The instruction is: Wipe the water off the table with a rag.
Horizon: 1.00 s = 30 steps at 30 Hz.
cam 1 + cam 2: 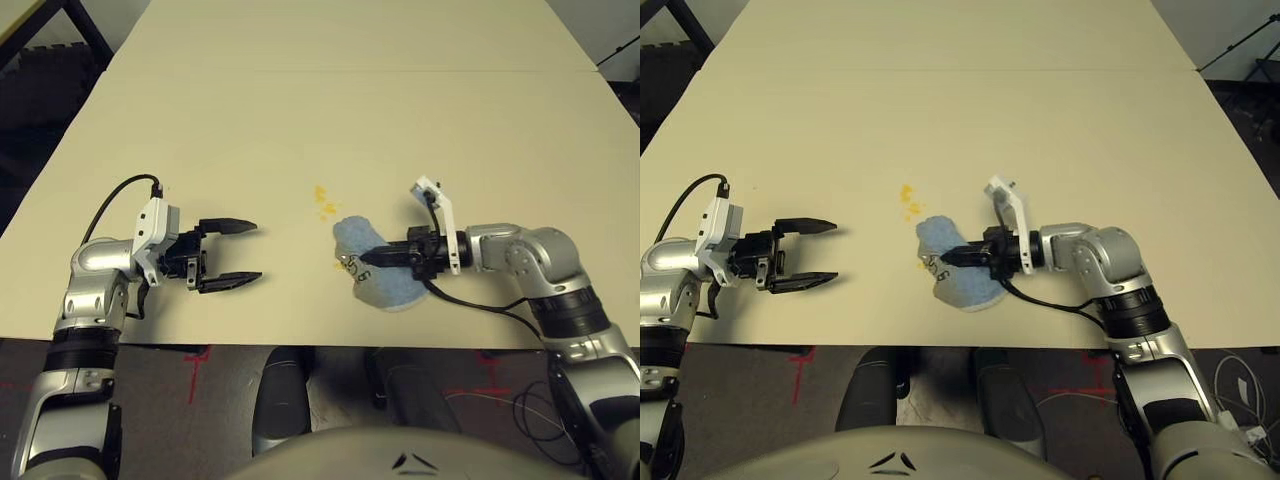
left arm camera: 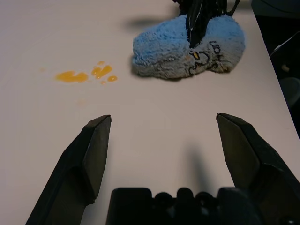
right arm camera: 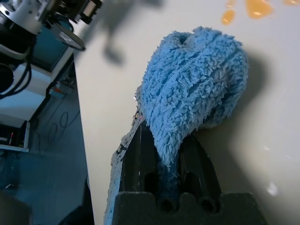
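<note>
Presently the rag is held pinched in the closed fingers of the right gripper, the water lying just beyond it on the worktop; the left gripper is spread empty, farther off.

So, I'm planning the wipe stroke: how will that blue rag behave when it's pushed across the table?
Likely floppy: the rag bunches into a soft hump where the right gripper pinches it. Its fuzzy pile probably drags rather than slides, and should soak up the water. It looks light, so it may fold over itself.
</note>
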Available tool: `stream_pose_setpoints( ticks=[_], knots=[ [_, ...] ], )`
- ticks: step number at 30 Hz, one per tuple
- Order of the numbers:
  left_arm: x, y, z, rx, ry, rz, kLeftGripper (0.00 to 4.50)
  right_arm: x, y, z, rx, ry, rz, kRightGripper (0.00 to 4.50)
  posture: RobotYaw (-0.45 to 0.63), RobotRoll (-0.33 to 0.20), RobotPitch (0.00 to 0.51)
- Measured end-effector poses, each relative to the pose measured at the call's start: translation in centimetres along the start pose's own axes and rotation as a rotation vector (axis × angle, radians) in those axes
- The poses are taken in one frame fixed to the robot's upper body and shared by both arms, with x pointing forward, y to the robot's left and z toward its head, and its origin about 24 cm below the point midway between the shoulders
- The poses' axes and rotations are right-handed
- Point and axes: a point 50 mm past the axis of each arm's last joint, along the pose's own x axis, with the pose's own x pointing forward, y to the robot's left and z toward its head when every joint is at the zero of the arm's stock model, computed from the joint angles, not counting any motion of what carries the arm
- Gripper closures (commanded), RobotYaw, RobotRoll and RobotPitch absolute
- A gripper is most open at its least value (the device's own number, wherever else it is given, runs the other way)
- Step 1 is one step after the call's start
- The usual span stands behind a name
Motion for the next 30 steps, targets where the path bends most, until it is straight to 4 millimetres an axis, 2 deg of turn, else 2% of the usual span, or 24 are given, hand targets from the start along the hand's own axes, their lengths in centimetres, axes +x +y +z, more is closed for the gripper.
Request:
stream_pose_setpoints(
  ticks=[7, 14, 20, 30],
  knots=[
    [0.2, 0.0, -0.1, -0.005, 0.001, -0.008, 0.0, 2.9, 1.2, 0.3, -0.019, 0.022, 0.059, 4.26, 0.18, 0.0, 0.212],
    [0.4, -0.1, -0.1, -0.005, -0.003, -0.016, 0.0, 2.5, 1.1, 0.4, -0.027, 0.042, 0.054, 4.26, 0.17, 0.0, 0.216],
    [0.7, 0.1, 0.1, 0.006, -0.01, -0.023, 0.0, -0.6, 0.4, 0.1, -0.033, 0.086, 0.004, 4.26, 0.16, 0.0, 0.217],
    [1.4, 0.4, 0.1, 0.017, -0.028, -0.033, 0.0, -7.7, -1.1, -0.2, 0.016, 0.061, -0.178, 4.26, 0.14, 0.0, 0.217]
  ],
)
